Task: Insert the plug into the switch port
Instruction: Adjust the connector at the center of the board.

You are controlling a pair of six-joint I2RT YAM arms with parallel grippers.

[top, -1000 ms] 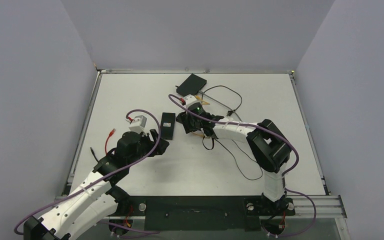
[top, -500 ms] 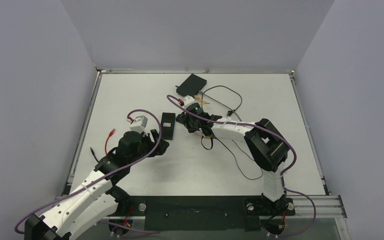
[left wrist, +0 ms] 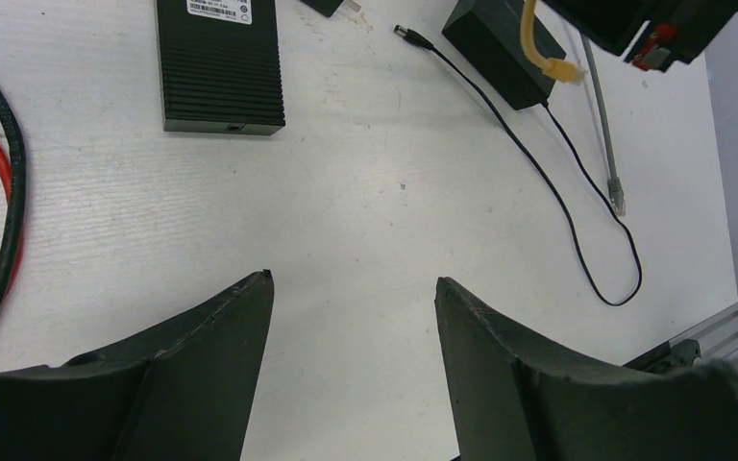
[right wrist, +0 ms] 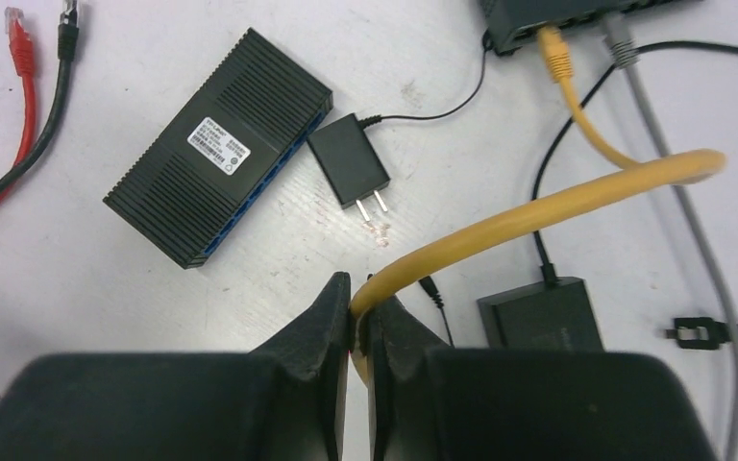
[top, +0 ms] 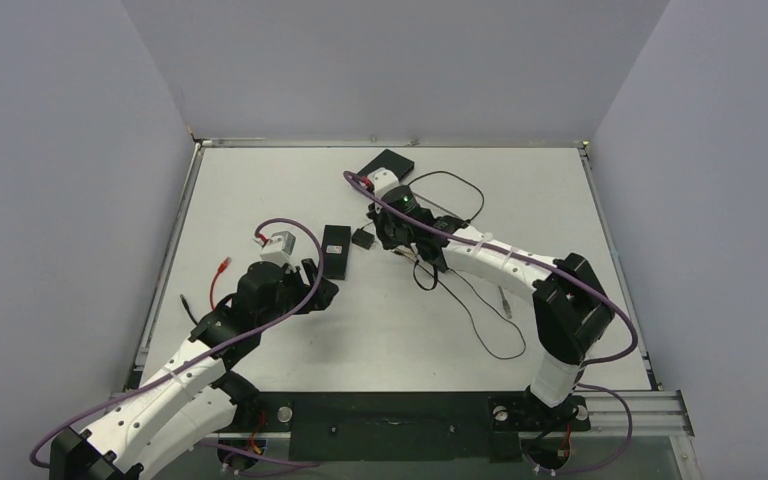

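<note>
The right gripper [right wrist: 360,305] is closed on a yellow cable [right wrist: 538,211], its two fingers pinched tight with the cable squeezed between the tips. It holds nothing else. The gripper sits just to the right of the switch [right wrist: 221,187], a flat black box with a white label that lies on the table [right wrist: 154,317]. The switch's blue side faces the gripper.

From the fingers the yellow cable arches up and away from the switch, then bends back. Its far plug [right wrist: 557,60] sits in a second switch [right wrist: 577,14], which lies well beyond the labelled one. The held end is hidden under the fingers in the right wrist view. In the left wrist view a short yellow tip [left wrist: 557,67] shows below that gripper, over a black box [left wrist: 504,48]. Whether it touches the box cannot be told. It is apart from the switch and in none of its ports.

A power adapter [right wrist: 349,168] with two bare prongs lies just beside the switch, between it and the right gripper. A gray cable [right wrist: 701,259] runs further out on that same side. A red cable [right wrist: 24,58] and a black cable [right wrist: 58,86] lie on the opposite side of the switch.

The left gripper [left wrist: 353,279] stands open, its fingers spread wide with bare table between them. It holds and touches nothing. It sits on the near side of the switch, close to the near end but clear of it.
</note>
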